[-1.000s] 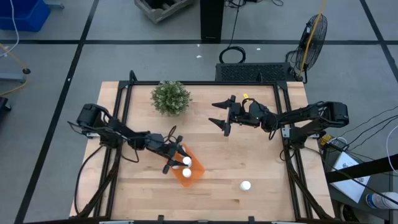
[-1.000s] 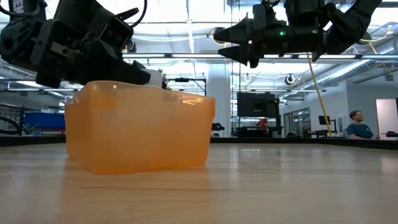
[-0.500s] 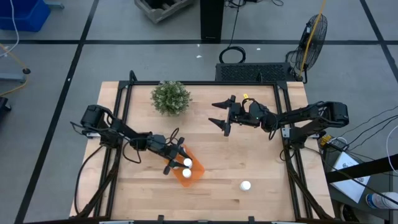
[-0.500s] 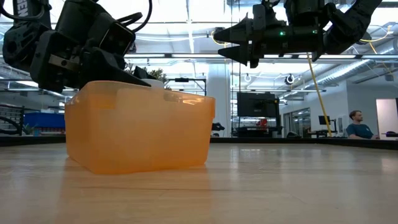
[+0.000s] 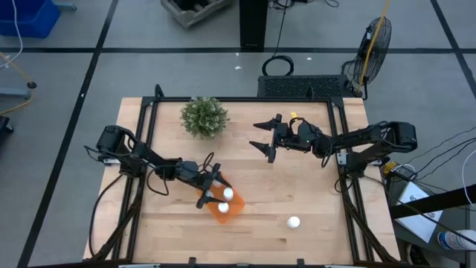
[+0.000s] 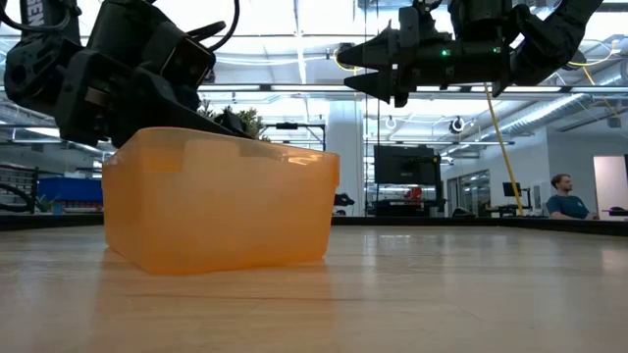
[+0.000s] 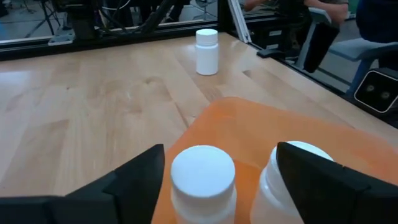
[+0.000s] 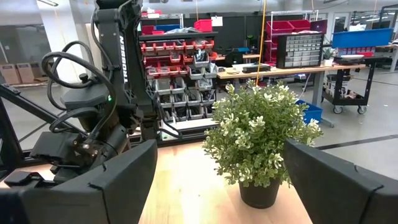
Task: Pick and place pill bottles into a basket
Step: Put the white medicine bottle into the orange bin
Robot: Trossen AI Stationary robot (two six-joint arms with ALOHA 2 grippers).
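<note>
— Pill bottles: where are they against the basket [image 5: 224, 204]?

— Four stand inside it, one bottle [image 7: 203, 184] between the left gripper's [image 5: 210, 187] spread, released fingers, with a second bottle [image 7: 298, 184] just beside it. Another bottle [image 5: 294, 222] stands on the table [image 5: 297, 186], well apart from the basket.

— And the left gripper itself?

— Right over the basket's edge, gripping nothing.

— The right gripper [image 5: 264, 141]?

— Held above the table, well away from the basket, near the green plant [image 5: 204, 117], jaws wide apart and empty.
</note>
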